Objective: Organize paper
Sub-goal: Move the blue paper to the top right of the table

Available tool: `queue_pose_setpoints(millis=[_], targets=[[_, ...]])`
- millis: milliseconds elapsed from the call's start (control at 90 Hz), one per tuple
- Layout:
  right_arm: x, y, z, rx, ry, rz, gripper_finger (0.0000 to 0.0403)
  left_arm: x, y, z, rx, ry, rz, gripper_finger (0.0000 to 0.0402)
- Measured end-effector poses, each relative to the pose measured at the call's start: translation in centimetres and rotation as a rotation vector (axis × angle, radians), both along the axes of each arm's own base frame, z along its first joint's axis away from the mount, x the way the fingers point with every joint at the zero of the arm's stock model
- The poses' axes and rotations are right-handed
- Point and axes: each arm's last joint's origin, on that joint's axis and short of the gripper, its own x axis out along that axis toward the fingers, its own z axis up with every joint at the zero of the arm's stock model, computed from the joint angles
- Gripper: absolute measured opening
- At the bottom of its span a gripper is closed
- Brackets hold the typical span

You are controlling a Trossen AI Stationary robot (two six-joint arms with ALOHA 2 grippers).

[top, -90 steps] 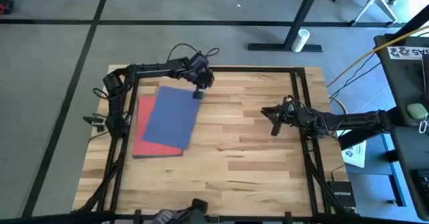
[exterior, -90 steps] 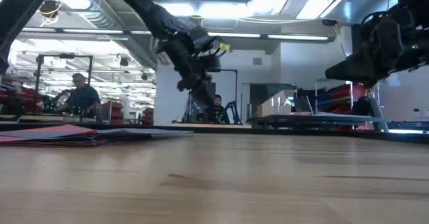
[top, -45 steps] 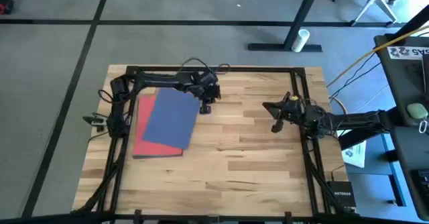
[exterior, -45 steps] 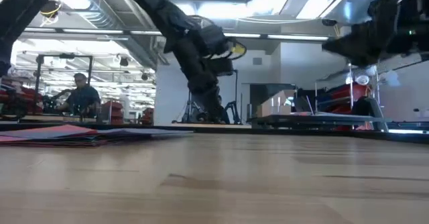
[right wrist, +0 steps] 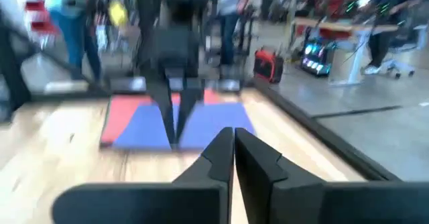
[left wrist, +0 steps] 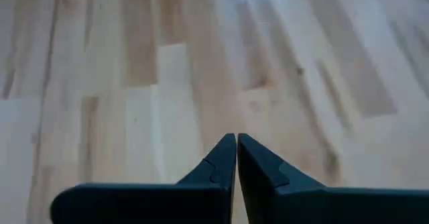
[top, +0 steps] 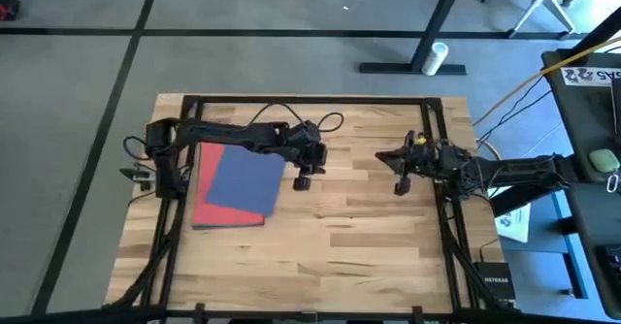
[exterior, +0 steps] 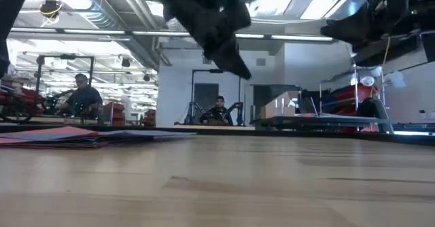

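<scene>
Pale wooden planks make up the bench (top: 369, 237), and its whole near half lies bare. Farther in, toward the left side, the paper (top: 238, 183) sits in a low stack: a blue sheet (top: 245, 175) on top, turned slightly askew, over a red sheet (top: 207, 198) whose left edge and near corner stick out from under it. Just beside the blue sheet's right edge hangs the left gripper (top: 303, 180), lifted clear of the wood with its jaws pressed together and holding nothing. Well apart from it, near the right rail, the right gripper (top: 399, 186) hovers with its jaws likewise closed and empty.

My worry is the top sheet: thin paper lying flat gives closed jaws nothing to bite, so a push at the edge could skew the blue sheet further or drag the red one along with it (and a hard press might crease a corner).

From table height the stack is only a thin coloured sliver, so whether other sheets lie between or beneath I can't tell. Beyond the bench, people sit among the workshop benches, too far off to make out.
</scene>
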Motion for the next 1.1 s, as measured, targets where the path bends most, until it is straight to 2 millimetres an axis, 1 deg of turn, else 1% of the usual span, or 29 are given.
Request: queue_pose_setpoints(millis=[89, 167, 278, 356, 456, 544, 656, 789, 889, 1000, 1100], targets=[[1.1, 0.1, 0.3, 0.003, 0.085, 0.021, 0.0001, -1.2, -1.0, -0.3, 0.006, 0.071, 0.045, 0.0000], [2.0, 0.1, 0.3, 0.008, 0.169, 0.038, 0.0000, -2.6, -1.9, -1.3, 0.043, 0.180, 0.090, 0.0000], [3.5, 0.1, 0.0, 0.016, 0.278, 0.059, 0.0000, -4.6, -3.5, -3.4, 0.066, 0.351, 0.139, 0.0000], [4.5, 0.2, -0.1, 0.020, 0.347, 0.060, 0.0000, -5.7, -4.8, -5.2, 0.064, 0.434, 0.144, 0.0000], [5.7, 0.2, -0.5, 0.023, 0.433, 0.059, 0.0000, -6.5, -6.1, -7.0, 0.064, 0.440, 0.166, 0.0000], [6.8, 0.2, -0.5, 0.025, 0.469, 0.059, 0.0000, -7.1, -6.6, -8.0, 0.063, 0.447, 0.200, 0.0000], [7.8, 0.1, -0.3, 0.025, 0.485, 0.059, 0.0000, -7.5, -6.8, -8.3, 0.120, 0.465, 0.249, 0.0000], [8.5, 0.1, 0.3, 0.020, 0.476, 0.060, 0.0000, -7.7, -7.0, -7.7, 0.179, 0.505, 0.235, 0.0000], [8.5, 0.1, 0.7, 0.020, 0.475, 0.061, 0.0000, -7.8, -7.0, -7.3, 0.209, 0.542, 0.219, 0.0000], [8.5, 0.1, 0.7, 0.020, 0.477, 0.060, 0.0000, -7.5, -7.2, -6.4, 0.216, 0.539, 0.206, 0.0000], [8.4, 0.1, 0.6, 0.023, 0.496, 0.059, 0.0000, -7.5, -7.3, -6.4, 0.224, 0.546, 0.193, 0.0000]])
